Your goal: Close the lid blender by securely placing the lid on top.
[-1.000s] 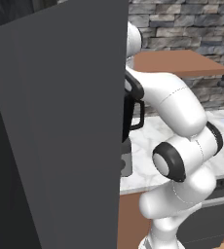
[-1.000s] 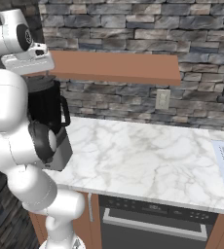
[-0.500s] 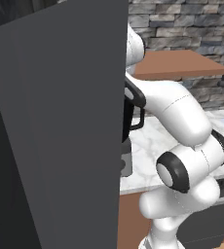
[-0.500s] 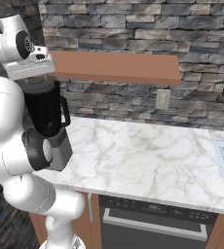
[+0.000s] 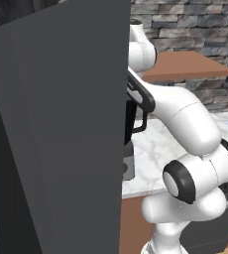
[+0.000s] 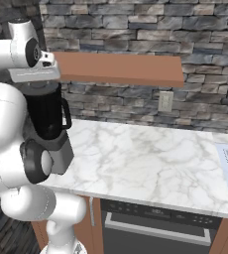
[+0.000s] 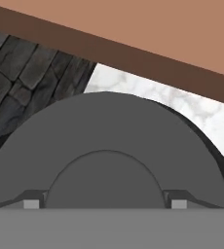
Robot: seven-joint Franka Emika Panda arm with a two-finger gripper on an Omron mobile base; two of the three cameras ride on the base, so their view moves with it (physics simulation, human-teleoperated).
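Our claw (image 6: pixel 36 85) sits right on top of the blender (image 6: pixel 45 115), and in the hand view its two finger tips (image 7: pixel 31 203) stand on either side of the round knob of the grey lid (image 7: pixel 109 146), so we think it grips the lid. We see the blender near the left end of the white marble table (image 6: pixel 145 163), under the brown shelf (image 6: pixel 121 69). A tall dark panel (image 5: pixel 56 129) hides most of it in the left base view.

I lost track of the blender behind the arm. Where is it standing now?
In the right base view the blender stands at the left end of the marble counter, under the wooden shelf, directly below the robot's hand.
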